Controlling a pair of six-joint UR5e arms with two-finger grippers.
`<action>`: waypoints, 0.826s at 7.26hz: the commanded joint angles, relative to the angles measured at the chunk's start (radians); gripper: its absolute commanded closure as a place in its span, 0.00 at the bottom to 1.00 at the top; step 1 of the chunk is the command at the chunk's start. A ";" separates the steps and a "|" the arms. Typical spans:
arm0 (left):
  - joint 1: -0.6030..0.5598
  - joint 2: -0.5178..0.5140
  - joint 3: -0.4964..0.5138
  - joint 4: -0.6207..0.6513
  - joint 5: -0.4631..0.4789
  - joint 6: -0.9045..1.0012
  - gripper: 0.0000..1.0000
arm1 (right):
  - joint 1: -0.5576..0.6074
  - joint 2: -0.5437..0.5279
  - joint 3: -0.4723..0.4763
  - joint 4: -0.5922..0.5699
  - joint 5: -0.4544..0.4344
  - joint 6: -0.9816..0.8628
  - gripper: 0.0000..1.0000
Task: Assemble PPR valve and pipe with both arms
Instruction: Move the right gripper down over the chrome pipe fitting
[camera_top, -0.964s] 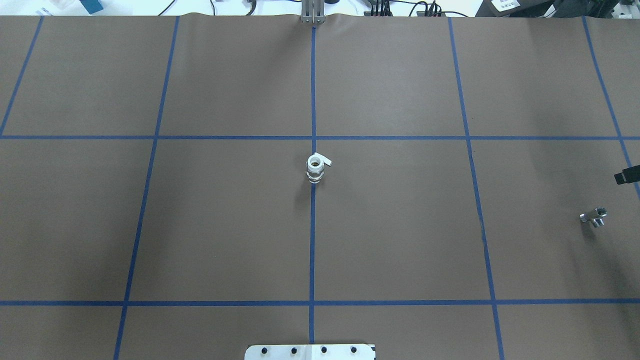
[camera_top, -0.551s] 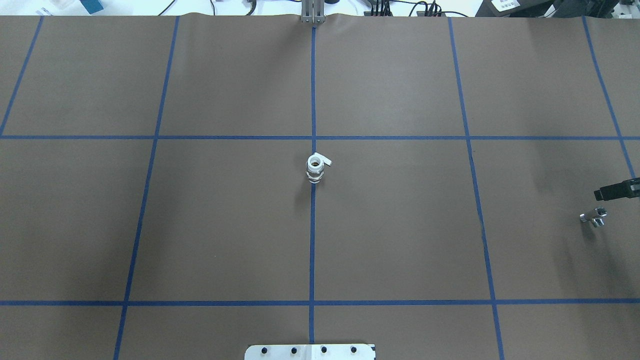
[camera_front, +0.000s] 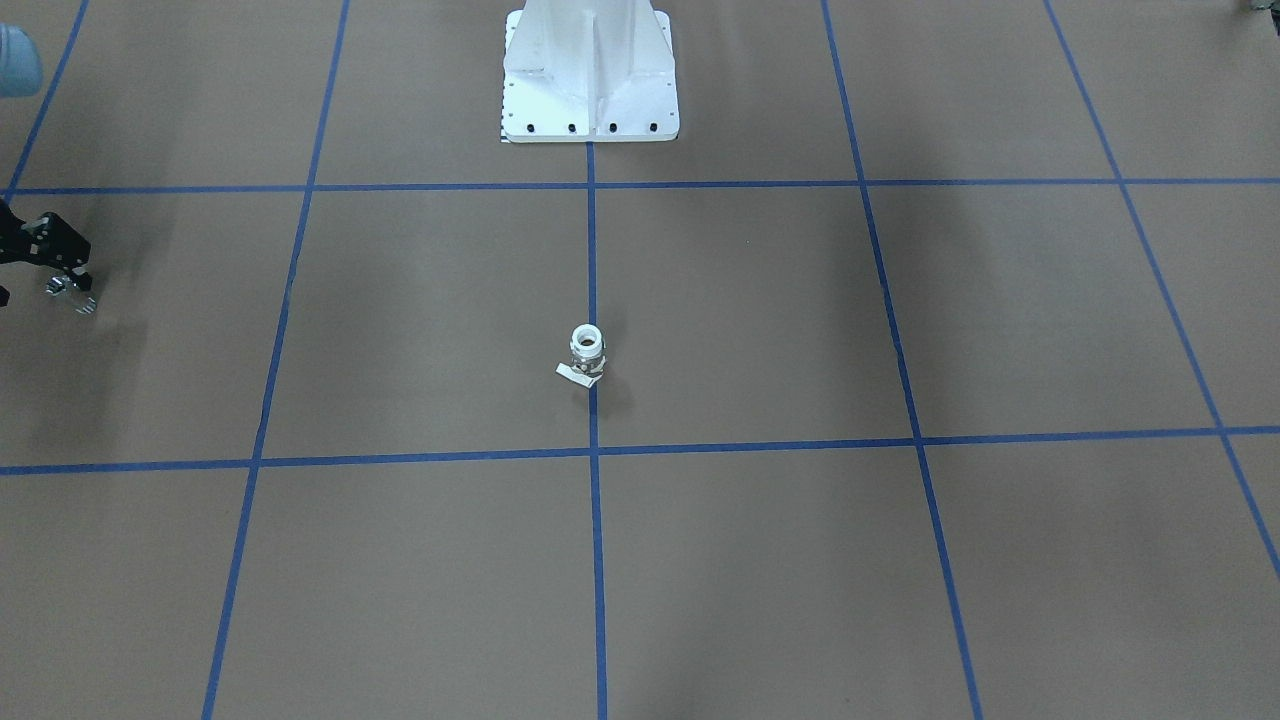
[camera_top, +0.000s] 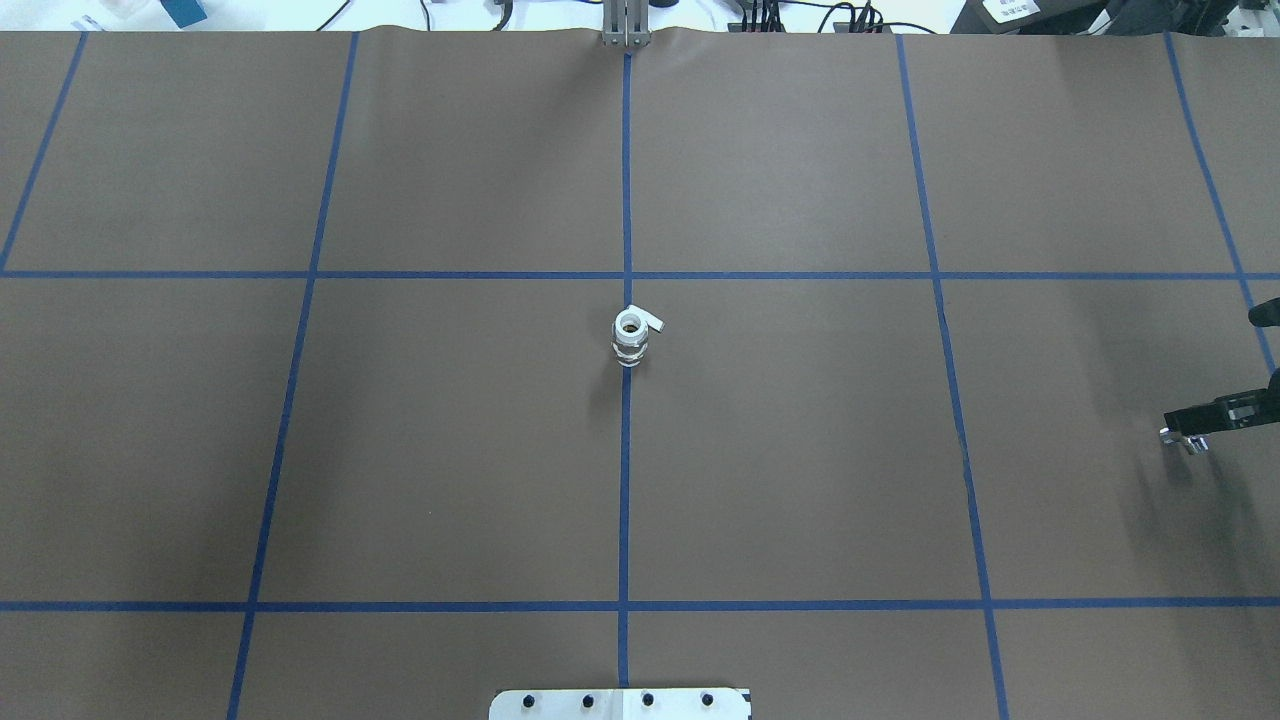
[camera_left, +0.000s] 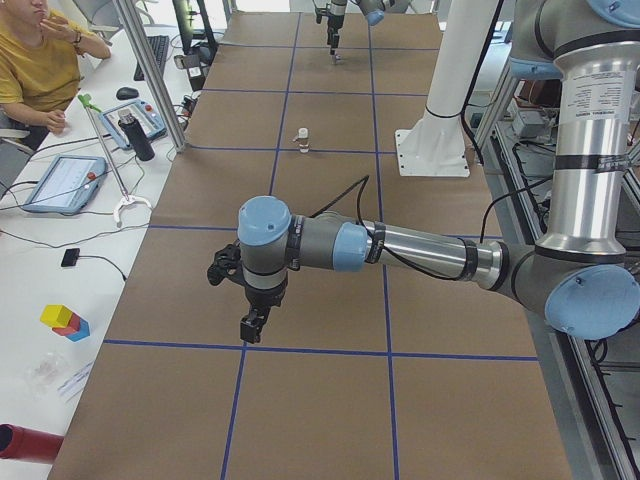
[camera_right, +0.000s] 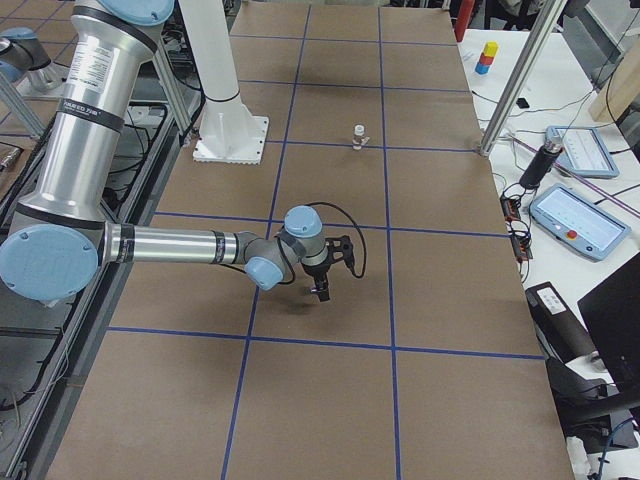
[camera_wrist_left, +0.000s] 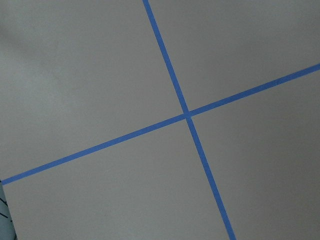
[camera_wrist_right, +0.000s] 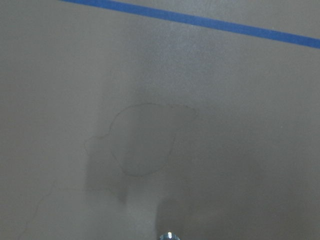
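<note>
The table (camera_top: 800, 450) is seen from behind overhead, from opposite, and from both ends; the PPR valve (camera_top: 631, 338) is shared. Its surface is shown close up by the wrist cameras.

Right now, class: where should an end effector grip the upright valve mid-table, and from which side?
Probably from straight above, closing on the metal middle band of the valve. It stands upright, white ring up, and its flat tab juts from the middle away from the white pedestal, so close across the tab-free flanks.
</note>
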 joint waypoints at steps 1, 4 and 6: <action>0.000 0.000 0.000 0.000 -0.002 -0.001 0.00 | -0.021 -0.002 -0.004 0.011 -0.006 0.003 0.24; 0.002 -0.003 0.000 0.000 0.000 -0.006 0.00 | -0.022 0.001 0.003 0.011 0.002 -0.002 1.00; 0.002 -0.003 0.000 0.000 -0.002 -0.009 0.00 | -0.025 0.001 0.016 0.010 0.003 -0.003 1.00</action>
